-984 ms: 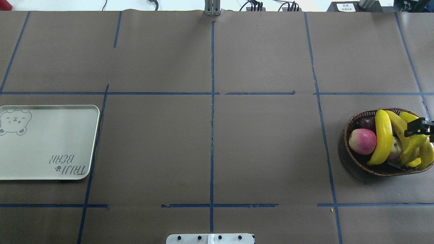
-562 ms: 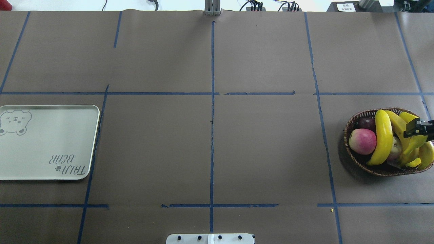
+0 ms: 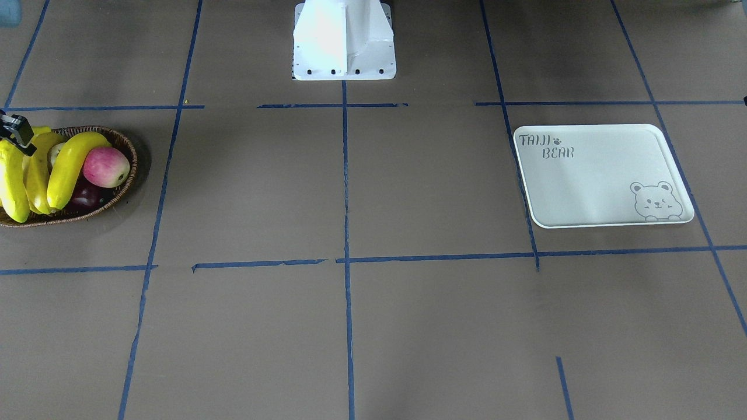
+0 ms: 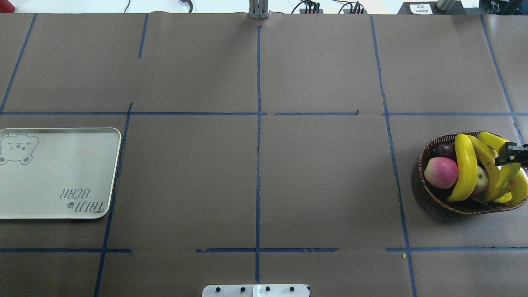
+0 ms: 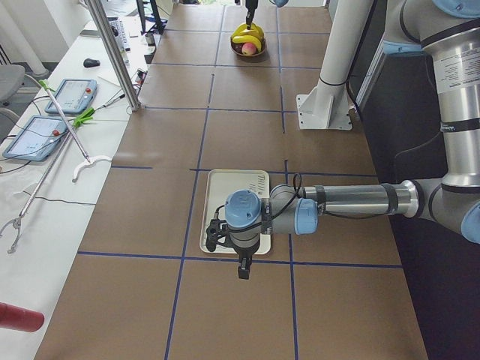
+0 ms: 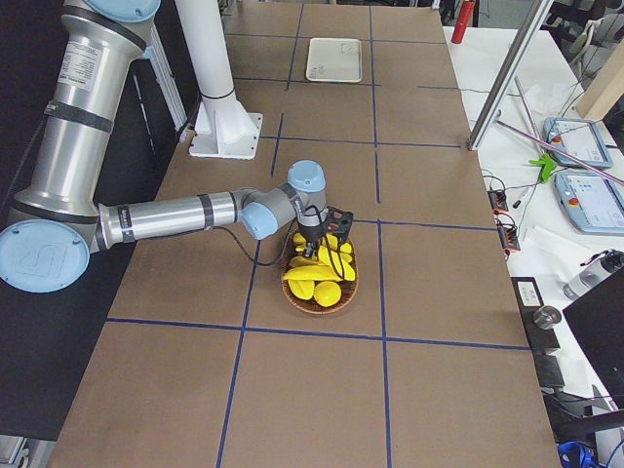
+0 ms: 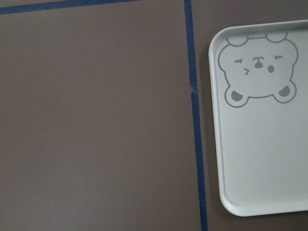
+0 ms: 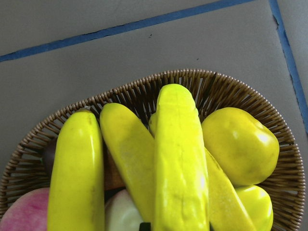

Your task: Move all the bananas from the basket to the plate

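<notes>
Bananas [image 4: 467,165] in basket [image 4: 429,194]; table [image 4: 321,177] apparently paper-covered, blue tape grid [image 4: 258,185].

table [image 4: 255,185] with basket [image 4: 433,199] and plate [image 4: 62,173]

Even, diffuse overhead light falls on a matte brown table. The basket [image 4: 453,207] casts a soft shadow toward the table's centre. The white pedestal [image 3: 343,41] is overexposed, and a faint sheen streaks the plate [image 4: 62,173]. In the right wrist view, the bananas [image 8: 179,159] are sharp, with glossy highlights.
</notes>
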Controlling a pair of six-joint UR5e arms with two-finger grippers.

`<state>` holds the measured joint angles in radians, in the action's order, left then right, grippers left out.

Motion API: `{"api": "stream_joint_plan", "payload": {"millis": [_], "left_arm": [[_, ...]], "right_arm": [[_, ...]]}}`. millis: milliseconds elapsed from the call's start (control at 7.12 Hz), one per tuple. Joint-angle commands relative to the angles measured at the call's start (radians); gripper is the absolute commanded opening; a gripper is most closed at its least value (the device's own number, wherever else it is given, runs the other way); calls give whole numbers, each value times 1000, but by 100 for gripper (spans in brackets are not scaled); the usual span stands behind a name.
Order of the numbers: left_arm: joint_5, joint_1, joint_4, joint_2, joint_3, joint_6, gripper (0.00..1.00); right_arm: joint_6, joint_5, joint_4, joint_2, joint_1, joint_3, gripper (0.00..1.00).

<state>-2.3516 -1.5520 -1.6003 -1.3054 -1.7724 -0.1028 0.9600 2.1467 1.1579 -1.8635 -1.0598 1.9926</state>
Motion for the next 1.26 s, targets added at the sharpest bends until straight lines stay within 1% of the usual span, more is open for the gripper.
{"api": "stream_joint_plan", "payload": {"millis": [0, 141, 281, 422, 562, 703, 843, 984, 1124], "left_arm": [[0, 1, -4, -2, -11, -2, 100], [0, 7, -3, -6, -18, -3, 100], [2, 12, -3, -11, -25, 6, 100], [0, 13, -16, -58, -33, 9, 100], [6, 13, -18, -160, -7, 6, 100], [-1, 13, -20, -199, 4, 9, 100], [-9, 16, -23, -202, 5, 9, 100], [-30, 26, -21, -230, 17, 47, 100], [-82, 70, -26, -257, 2, 145, 100]], "right_arm": [[-15, 4, 8, 3, -49, 73, 2], [-120, 5, 8, 9, -52, 113, 2], [-206, 8, 5, 29, -58, 129, 1], [-214, 9, 5, 71, -57, 127, 1], [-205, 25, 6, 120, -52, 132, 0], [-216, 66, 0, 139, -48, 132, 0], [-219, 118, 0, 197, -30, 123, 0], [-201, 133, -3, 252, 22, 111, 0], [-135, 130, -3, 307, 62, 101, 0]]}}
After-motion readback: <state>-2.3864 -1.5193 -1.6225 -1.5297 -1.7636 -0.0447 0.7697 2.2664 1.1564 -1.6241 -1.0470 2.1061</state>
